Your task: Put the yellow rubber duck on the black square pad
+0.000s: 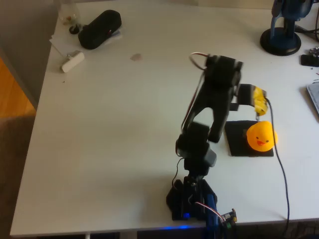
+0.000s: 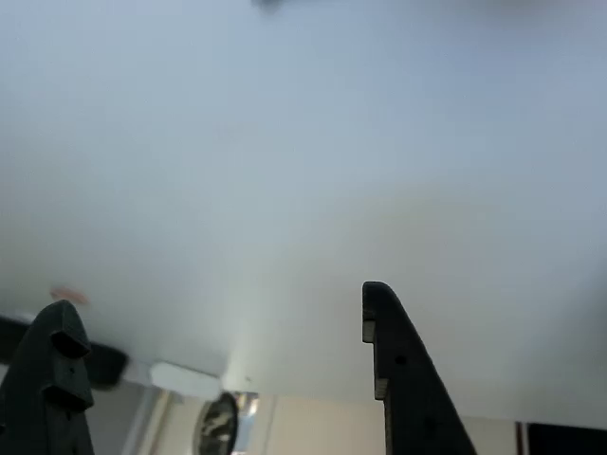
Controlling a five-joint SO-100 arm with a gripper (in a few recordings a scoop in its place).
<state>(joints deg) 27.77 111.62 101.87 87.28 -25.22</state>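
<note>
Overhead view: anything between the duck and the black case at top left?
The robot arm crosses that line; otherwise bare white table between duck and case.

White bench [image 1: 109, 149]. Black oblong case [image 1: 99, 29] near its top-left corner, lying on loose papers [image 1: 60, 42]; small white block [image 1: 73, 61] just below it. Faint brownish stain [image 1: 135, 57] mid-top. Blue stand base [image 1: 280, 41] top right. Wood floor [image 1: 12, 94] left.
</note>
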